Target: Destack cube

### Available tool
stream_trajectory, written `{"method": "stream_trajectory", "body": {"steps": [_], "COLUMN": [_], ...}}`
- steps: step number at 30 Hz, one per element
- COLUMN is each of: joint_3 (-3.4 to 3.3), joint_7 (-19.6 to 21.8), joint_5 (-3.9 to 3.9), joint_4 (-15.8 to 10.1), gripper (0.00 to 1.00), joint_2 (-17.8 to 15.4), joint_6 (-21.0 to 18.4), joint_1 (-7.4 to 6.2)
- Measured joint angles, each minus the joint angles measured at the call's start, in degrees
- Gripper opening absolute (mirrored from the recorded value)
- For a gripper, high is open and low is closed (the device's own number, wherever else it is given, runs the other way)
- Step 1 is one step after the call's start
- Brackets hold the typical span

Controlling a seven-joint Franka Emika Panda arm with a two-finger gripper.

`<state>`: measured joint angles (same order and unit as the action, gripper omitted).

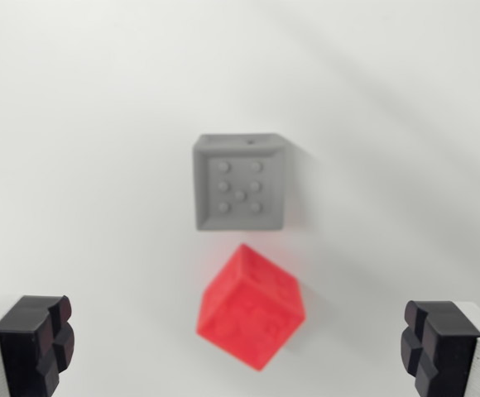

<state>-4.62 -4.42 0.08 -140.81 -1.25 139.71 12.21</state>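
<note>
A grey cube (239, 184) with raised dots on its top face rests on the white surface near the middle of the wrist view. Just below it a red cube (251, 305), turned at an angle and slightly blurred, lies apart from the grey one. My gripper (236, 343) is open: its two black fingertips (37, 341) stand wide apart at the lower left and lower right corners, with the red cube between and a little beyond them. Neither fingertip touches a cube.
A plain white surface (91, 124) fills the view all around both cubes. Soft shadows fall to the right of the grey cube.
</note>
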Motion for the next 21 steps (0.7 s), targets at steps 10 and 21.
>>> {"method": "stream_trajectory", "body": {"steps": [10, 21], "joint_3": [0.0, 0.0], "joint_7": [0.3, 0.5], "joint_5": [-0.42, -0.64], "joint_4": [2.0, 4.5], "gripper": [1.0, 1.0], "joint_2": [-4.4, -7.6], "joint_6": [-6.4, -12.1], "joint_1": [0.01, 0.01]}}
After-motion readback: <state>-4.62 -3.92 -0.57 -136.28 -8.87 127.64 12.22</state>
